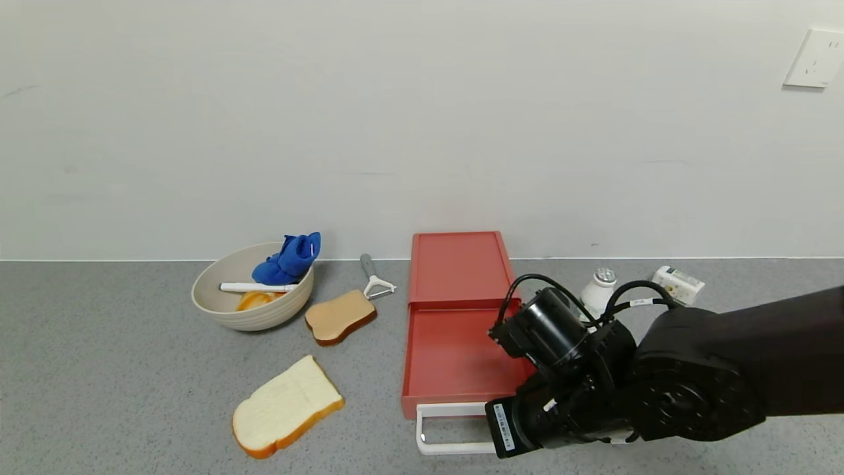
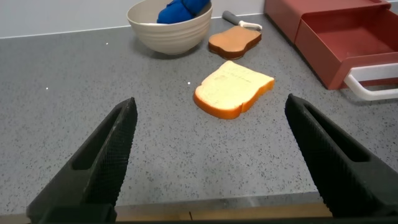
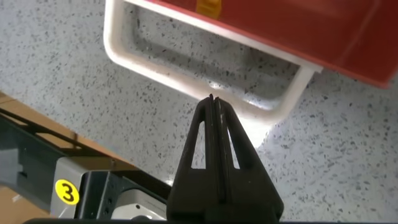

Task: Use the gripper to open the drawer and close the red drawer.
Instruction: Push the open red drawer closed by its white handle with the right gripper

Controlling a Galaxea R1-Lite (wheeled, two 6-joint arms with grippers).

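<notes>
Your red drawer sits pulled out of its low red box, long axis running from the wall toward the robot, white loop handle at the near end; its tray holds something yellow near the front. Right gripper, fingers pressed together, tips just beside the handle's bar; left gripper spread wide over the table, well left of the drawer. Left of the drawer, the bowl holds a blue cloth, a white stick and something orange.
</notes>
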